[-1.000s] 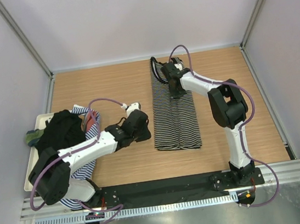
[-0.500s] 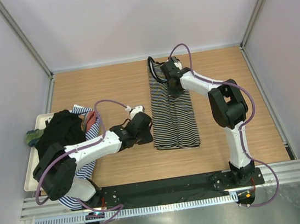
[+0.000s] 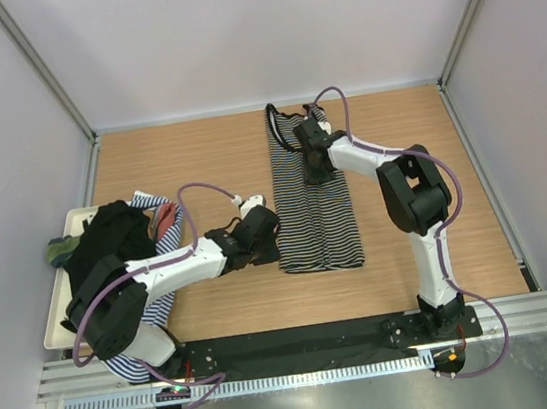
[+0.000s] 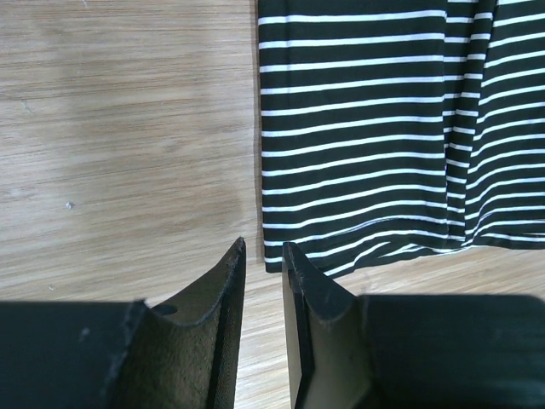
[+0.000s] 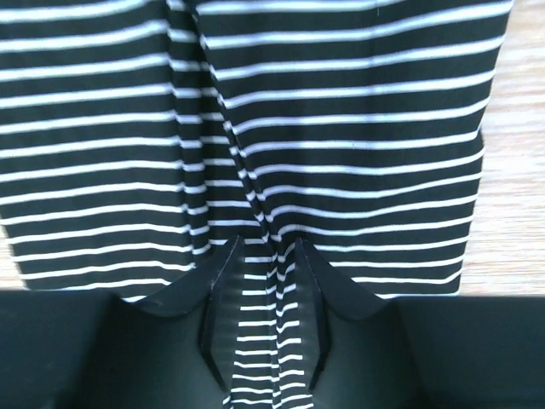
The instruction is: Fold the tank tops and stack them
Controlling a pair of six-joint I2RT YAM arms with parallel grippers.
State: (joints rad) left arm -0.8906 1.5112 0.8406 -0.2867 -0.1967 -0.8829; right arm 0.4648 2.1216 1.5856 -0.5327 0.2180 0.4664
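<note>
Far left, the white tray (image 3: 55, 304) holds the heap of waiting tank tops: the black one (image 3: 111, 236) on top, a green one (image 3: 58, 251) poking out at the left edge, a blue-and-white striped one (image 3: 158, 208) spilling over the right side; all loose and tangled.

Next, your left gripper (image 4: 264, 249); its fingers are a narrow slit apart with nothing between them; it sits low over bare wood just beside the near-left corner of the black-and-white striped top (image 3: 315, 214).

That top lies mid-table as a long narrow strip, sides already folded in, hem toward you, straps at the far end.

Right of centre, your right gripper (image 5: 268, 247) is down on the far half of the strip; its jaws are partway apart astride a raised pucker of cloth; I can't tell whether the pads touch it.

Handling: thin, light, floppy knit; it won't hold shape and drags and wrinkles easily; the layers may slide apart; pinch through all layers at the hem corners or the far edge, and lift low.

Surface: a flat wooden table (image 3: 186, 155), smooth, probably some grip on the cloth; plain pale walls (image 3: 251, 36) on three sides; there's open wood on both sides of the strip for the fold.
</note>
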